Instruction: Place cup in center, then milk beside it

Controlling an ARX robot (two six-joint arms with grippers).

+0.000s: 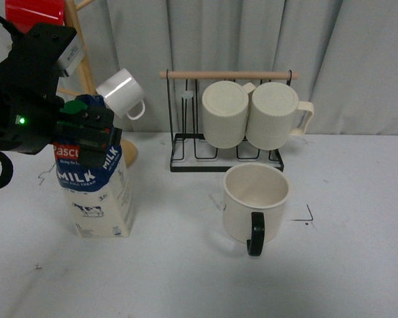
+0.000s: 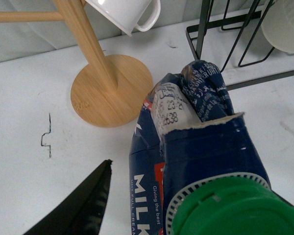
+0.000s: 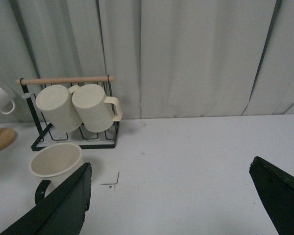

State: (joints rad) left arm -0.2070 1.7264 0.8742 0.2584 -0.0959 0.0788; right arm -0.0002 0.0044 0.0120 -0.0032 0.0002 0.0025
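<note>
The milk (image 1: pixel 96 192) stands upright at the left of the table, a blue and cream carton with a green cap (image 2: pixel 235 208). My left gripper (image 1: pixel 86 129) is open with its jaws on either side of the carton's top. In the left wrist view the left gripper (image 2: pixel 186 166) sits just over the carton (image 2: pixel 201 122), and only one finger (image 2: pixel 83 205) shows. The cup (image 1: pixel 255 199), cream with a dark loop handle facing front, stands upright in front of the rack. My right gripper (image 3: pixel 170 171) is open and empty above bare table, to the right of the cup (image 3: pixel 56 159).
A black wire rack (image 1: pixel 225 162) with a wooden bar holds two ribbed cream mugs (image 1: pixel 252 114) behind the cup. A wooden mug tree (image 2: pixel 110 90) with a small white mug (image 1: pixel 123 93) stands behind the milk. A grey curtain closes the back.
</note>
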